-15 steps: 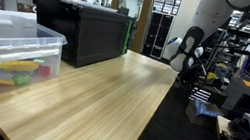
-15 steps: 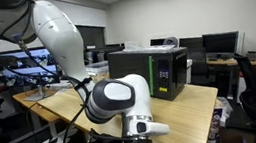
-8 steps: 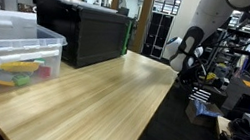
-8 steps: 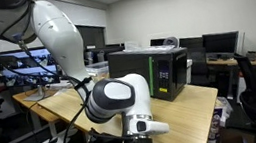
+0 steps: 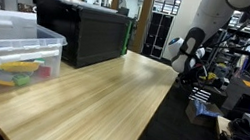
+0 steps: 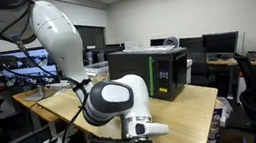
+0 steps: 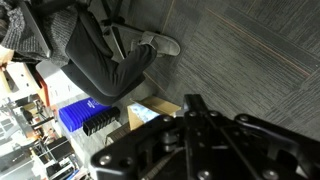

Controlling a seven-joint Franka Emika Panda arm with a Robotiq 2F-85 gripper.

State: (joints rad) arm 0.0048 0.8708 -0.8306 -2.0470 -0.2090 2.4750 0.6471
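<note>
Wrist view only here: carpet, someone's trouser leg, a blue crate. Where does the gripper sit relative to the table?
Observer: The gripper hangs past the wooden table's side edge, over floor rather than tabletop.
Operator: Anything on that table?
Observer: A clear plastic bin holding colourful pieces stands at one end.
Operator: What else?
Observer: A black machine stands on it further back, well apart from the gripper.
</note>
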